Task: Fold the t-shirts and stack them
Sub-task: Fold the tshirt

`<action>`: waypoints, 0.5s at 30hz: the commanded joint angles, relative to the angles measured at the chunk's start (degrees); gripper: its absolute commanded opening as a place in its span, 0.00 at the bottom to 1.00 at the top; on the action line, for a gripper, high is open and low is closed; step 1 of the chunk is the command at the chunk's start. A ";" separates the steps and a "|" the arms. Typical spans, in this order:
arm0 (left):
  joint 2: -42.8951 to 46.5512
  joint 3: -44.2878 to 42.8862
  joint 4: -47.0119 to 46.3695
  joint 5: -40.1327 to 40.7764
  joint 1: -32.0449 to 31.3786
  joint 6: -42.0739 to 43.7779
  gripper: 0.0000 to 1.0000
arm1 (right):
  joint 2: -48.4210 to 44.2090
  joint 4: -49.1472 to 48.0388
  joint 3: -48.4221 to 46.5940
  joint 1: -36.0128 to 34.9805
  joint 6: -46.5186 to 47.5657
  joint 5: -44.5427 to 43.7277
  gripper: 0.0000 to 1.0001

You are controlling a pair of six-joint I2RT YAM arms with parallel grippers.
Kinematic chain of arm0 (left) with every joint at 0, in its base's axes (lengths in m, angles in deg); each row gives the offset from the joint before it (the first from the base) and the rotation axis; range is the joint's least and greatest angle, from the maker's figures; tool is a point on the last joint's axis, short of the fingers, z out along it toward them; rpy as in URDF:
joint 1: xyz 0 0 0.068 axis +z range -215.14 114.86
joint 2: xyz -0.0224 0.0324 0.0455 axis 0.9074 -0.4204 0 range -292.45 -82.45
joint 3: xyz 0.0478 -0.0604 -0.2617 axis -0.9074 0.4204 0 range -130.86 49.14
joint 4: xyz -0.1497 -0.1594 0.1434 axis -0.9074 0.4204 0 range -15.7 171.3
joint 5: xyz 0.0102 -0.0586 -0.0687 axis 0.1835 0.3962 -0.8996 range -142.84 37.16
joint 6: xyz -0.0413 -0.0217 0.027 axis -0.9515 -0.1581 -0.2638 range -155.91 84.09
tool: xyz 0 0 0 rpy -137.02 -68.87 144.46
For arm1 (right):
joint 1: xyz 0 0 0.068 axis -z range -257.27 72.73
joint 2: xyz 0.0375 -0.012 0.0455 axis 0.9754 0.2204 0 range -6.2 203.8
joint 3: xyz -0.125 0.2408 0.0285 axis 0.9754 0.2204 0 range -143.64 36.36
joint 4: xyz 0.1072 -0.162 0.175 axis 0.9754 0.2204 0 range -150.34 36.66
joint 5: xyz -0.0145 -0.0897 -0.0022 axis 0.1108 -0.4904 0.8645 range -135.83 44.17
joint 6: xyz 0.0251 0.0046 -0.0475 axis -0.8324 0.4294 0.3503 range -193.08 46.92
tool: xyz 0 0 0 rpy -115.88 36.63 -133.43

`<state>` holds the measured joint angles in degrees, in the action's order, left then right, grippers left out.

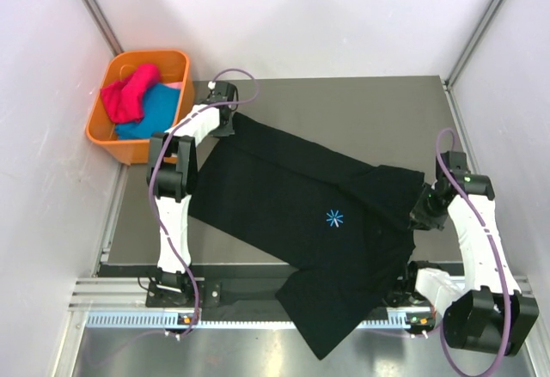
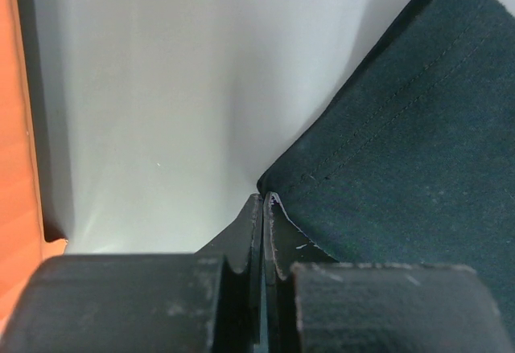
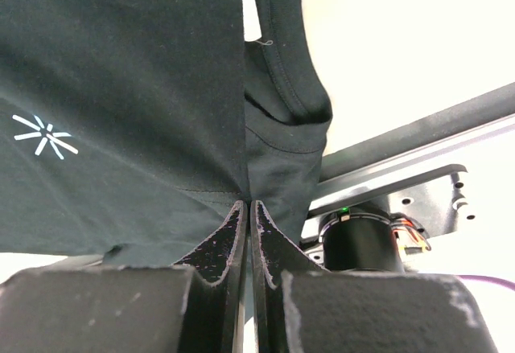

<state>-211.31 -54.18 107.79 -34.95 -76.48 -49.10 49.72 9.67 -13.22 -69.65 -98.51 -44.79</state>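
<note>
Left end effector (image 2: 264, 208) and right end effector (image 3: 248, 212) each pinch the black t-shirt (image 1: 292, 214) bearing a pale-blue starburst print (image 1: 333, 217).

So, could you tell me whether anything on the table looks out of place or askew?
Yes: the black t-shirt lies diagonally across the table, not square to it, and its lower end hangs over the near edge, across the rail. Its right end is also bunched up.
</note>
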 commanded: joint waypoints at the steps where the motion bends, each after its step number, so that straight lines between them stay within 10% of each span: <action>1: 2.12 0.68 0.43 1.45 0.70 0.71 0.00 | 1.12 0.03 -0.08 -0.50 0.82 0.98 0.00; 5: 1.94 -0.12 2.09 1.27 0.70 0.36 0.05 | 2.35 0.12 0.54 -0.50 1.00 2.48 0.05; 9: 2.99 -3.01 5.26 2.76 0.70 -0.26 0.36 | 4.63 2.40 -2.61 -0.50 2.40 2.39 0.15; 15: 5.90 -3.28 2.11 1.71 0.70 1.15 0.65 | 10.51 0.57 -9.46 -0.50 1.79 1.16 0.58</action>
<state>-210.65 -55.54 111.60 -33.68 -76.06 -48.93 58.07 11.84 -16.87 -69.65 -96.76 -42.76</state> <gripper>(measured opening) 0.622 0.522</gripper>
